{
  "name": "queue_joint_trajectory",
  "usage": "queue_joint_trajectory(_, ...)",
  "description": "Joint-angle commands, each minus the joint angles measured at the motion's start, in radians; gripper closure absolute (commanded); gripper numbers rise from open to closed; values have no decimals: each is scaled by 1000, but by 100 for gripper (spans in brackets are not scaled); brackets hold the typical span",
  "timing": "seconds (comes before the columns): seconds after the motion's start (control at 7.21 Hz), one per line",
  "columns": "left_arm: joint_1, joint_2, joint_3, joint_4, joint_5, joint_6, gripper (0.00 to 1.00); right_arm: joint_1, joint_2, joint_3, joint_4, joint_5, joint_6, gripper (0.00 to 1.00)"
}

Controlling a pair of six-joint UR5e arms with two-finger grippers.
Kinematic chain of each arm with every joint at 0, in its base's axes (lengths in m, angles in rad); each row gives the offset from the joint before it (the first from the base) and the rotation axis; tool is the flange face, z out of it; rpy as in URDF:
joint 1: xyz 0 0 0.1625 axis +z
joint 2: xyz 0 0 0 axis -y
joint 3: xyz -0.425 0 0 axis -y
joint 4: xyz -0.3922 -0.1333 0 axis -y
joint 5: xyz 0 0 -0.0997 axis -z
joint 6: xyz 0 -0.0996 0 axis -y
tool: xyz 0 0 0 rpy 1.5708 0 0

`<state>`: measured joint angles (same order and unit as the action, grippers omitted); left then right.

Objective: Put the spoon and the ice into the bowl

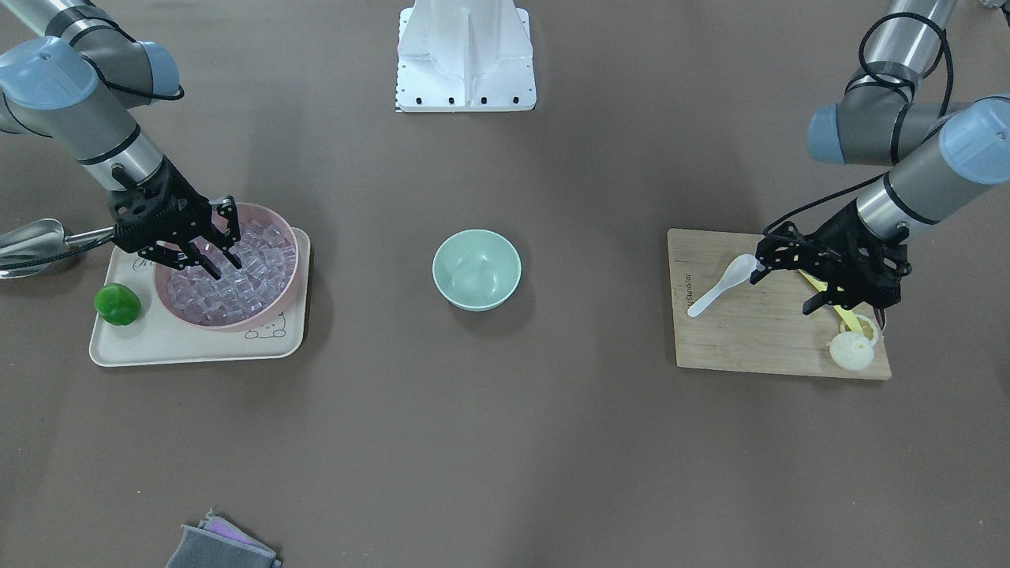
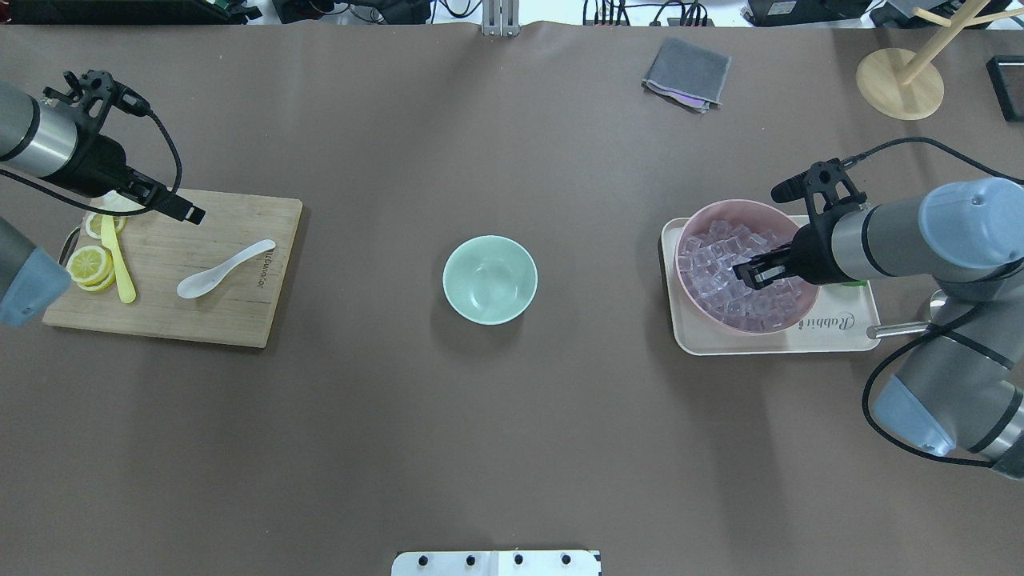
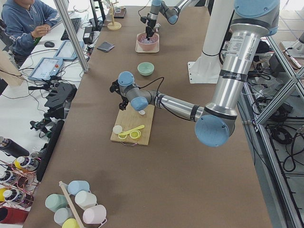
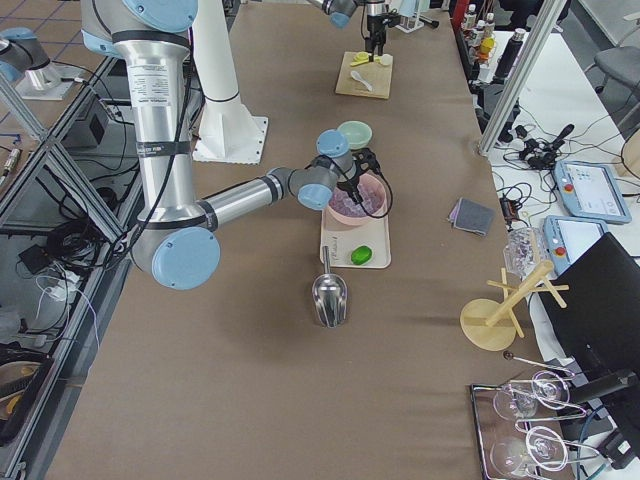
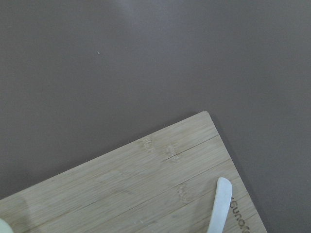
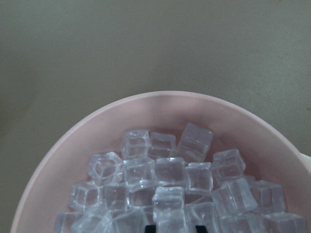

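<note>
The white spoon (image 1: 718, 287) lies on a wooden cutting board (image 1: 757, 339); it also shows in the overhead view (image 2: 226, 268). My left gripper (image 1: 787, 288) hovers open just above the board, at the spoon's scoop end. The left wrist view shows only the spoon's handle tip (image 5: 219, 204). The mint-green bowl (image 1: 476, 268) stands empty at the table's middle. The ice (image 1: 237, 288) fills a pink bowl (image 1: 272, 214). My right gripper (image 1: 223, 268) reaches down into the ice, its jaws narrowed around one cube (image 6: 170, 224).
The pink bowl sits on a cream tray (image 1: 158, 343) with a green piece (image 1: 117, 304). A steel scoop (image 1: 28, 244) lies beside the tray. Lemon slices (image 2: 90, 264) and a yellow utensil (image 2: 120, 268) share the board. A grey cloth (image 2: 686, 74) lies at the far edge.
</note>
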<state>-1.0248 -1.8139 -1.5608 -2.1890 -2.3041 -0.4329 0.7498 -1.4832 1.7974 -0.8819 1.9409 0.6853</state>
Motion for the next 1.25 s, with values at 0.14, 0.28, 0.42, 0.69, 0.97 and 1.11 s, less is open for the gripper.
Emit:
queue_joint_trajectory(0.14,0,-1,1,5,0,-1,8,-10,4,8,0,-17,-1,100)
queue_joint_trajectory(0.28,0,-1,1,6,-2,-1,9,-4,4,29,-2,-10,0,100)
queue_joint_trajectory(0.42,2,-4,2,8,-2,-13,8,11,6,64,-5,0,9,100)
queue_joint_trajectory(0.69,60,-30,-4,2,41,-90,9,8,125,167,-246,-10,23,100)
queue_joint_trajectory(0.97,150,-25,4,-5,172,-61,16,-164,309,155,-392,-183,190,100)
queue_joint_trajectory(1.11,155,-18,8,-8,172,-44,16,-238,386,117,-425,-274,253,100)
